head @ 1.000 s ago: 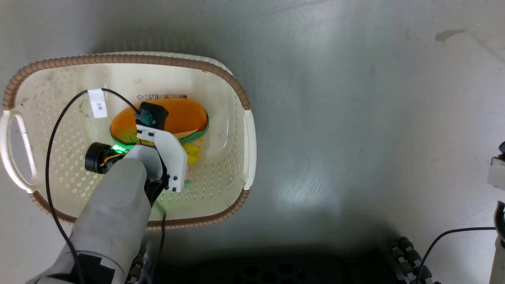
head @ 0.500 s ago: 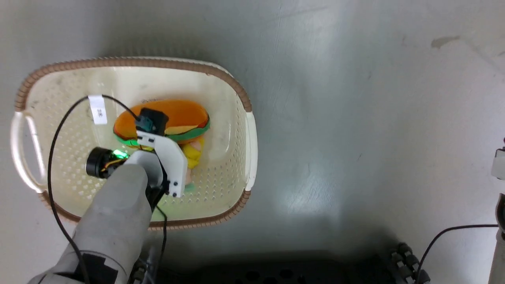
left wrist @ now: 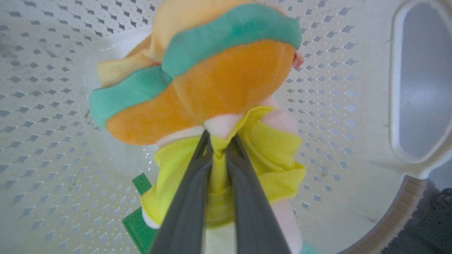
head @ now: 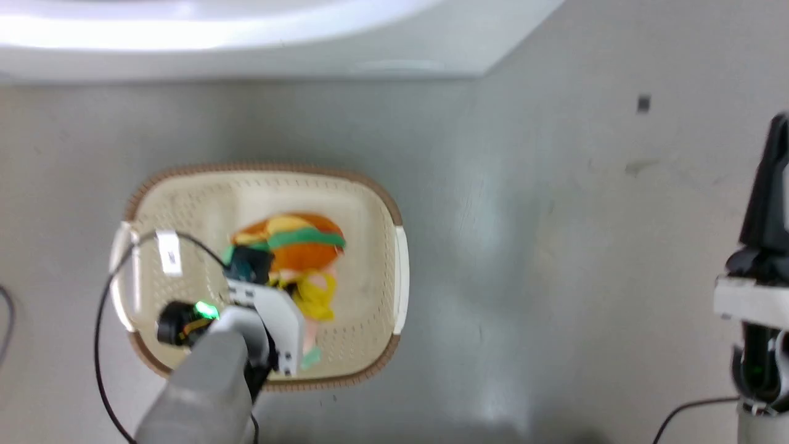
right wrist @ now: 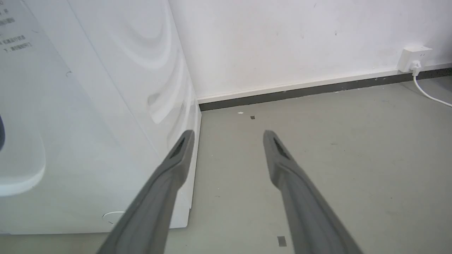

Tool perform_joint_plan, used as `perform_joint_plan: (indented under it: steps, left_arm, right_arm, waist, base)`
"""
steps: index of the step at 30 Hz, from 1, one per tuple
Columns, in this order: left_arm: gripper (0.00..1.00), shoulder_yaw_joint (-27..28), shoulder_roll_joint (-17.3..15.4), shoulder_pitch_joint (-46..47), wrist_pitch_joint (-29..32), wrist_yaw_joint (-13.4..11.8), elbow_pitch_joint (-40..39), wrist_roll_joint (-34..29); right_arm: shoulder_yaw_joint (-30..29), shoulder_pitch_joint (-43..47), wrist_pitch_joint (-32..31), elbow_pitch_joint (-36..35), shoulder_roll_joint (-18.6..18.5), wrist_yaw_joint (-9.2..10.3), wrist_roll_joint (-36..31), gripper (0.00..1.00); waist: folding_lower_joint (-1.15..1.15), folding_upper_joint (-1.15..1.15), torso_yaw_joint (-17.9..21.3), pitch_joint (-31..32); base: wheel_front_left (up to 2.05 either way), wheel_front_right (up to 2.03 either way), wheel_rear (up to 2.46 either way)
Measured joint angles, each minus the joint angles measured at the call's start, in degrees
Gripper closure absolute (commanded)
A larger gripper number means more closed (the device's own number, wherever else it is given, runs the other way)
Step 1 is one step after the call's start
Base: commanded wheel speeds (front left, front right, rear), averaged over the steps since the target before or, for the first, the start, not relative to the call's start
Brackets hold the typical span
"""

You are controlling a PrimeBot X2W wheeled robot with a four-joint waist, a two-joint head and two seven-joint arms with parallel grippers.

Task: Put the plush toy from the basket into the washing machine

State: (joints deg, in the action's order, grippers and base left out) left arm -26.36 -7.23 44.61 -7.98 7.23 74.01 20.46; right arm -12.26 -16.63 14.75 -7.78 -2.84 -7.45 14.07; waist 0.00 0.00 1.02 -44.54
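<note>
From the head view, which is somewhat blurred, we look down on a smooth grey floor (head: 555, 277). A large white washing machine (head: 246, 37) runs along the top edge. Below it, well apart, sits a cream-white perforated plastic basket (head: 265, 168) with a brown woven-look rim. A small plush toy (head: 308, 256) with a rounded orange body, a green band and yellow parts lies within the basket's outline, near its middle. The pale grey left forearm (head: 203, 388) reaches up from the bottom edge over the basket's near side, its wrist above the toy's yellow part. A small white tag (head: 167, 251) shows beside it. At the right edge we see a dark finger (head: 767, 191) of the right arm, well apart from the basket.

In the left wrist view, we see the left jaws clenched on the plush toy (left wrist: 226, 77). The two long dark fingers (left wrist: 187, 204) meet at their tips on a fold of yellow fabric just below the orange body, with pale pink bits beside the pinch. The basket's perforated wall (left wrist: 42, 123) surrounds the toy, with a handle slot (left wrist: 420, 88) at the right. We cannot tell whether the toy touches the basket's bottom.

In the right wrist view, the right jaws are released, their two dark fingers (right wrist: 169, 183) spread apart with the floor between them. The washing machine's white front takes up the left. Beyond stands a white wall (right wrist: 282, 42) with a dark skirting strip (right wrist: 317, 90) and a white socket (right wrist: 413, 58).
</note>
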Motion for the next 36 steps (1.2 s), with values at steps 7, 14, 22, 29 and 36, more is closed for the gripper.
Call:
perform_joint_plan:
  steps: [7, 14, 22, 29, 36]
  left_arm:
    - [1.0, -3.0, 0.8, -6.8, -3.5, 0.0, -1.1, 2.6]
    - [1.0, -5.5, 0.6, -12.6, -5.9, 0.0, -4.8, 4.9]
    - [1.0, -3.2, -2.7, -16.5, -6.5, -1.3, -16.8, 5.8]
    - [1.0, 2.3, -4.2, -19.5, -6.7, -4.8, -31.4, 4.2]
    - [1.0, 7.7, -5.5, -18.2, -6.7, -6.7, -38.4, 2.2]
  right_arm:
    - [1.0, 5.2, 0.0, 3.1, 0.0, 0.0, 0.0, 0.0]
    - [1.5, 10.1, 0.0, 5.2, 0.0, 0.0, 0.1, 0.0]
    - [1.5, 14.5, 0.0, 5.8, 0.0, 0.0, 0.6, 0.0]
    - [1.4, 15.3, 0.0, 5.8, 0.0, 0.0, 1.2, 0.0]
    - [1.6, 15.2, 0.0, 5.1, 0.0, 0.01, 1.6, 0.0]
  waist:
    - [0.0, 0.0, -0.8, 10.3]
    - [-0.01, 0.0, -1.9, 20.4]
    - [-0.01, 0.0, -3.6, 29.2]
    - [-0.01, 0.0, -4.5, 32.6]
    - [-0.01, 0.0, -3.0, 31.6]
  base:
    - [0.0, 0.0, 0.0]
    - [0.0, 0.0, 0.0]
    - [0.0, 0.0, 0.0]
    - [0.0, 0.0, 0.0]
    - [0.0, 0.0, 0.0]
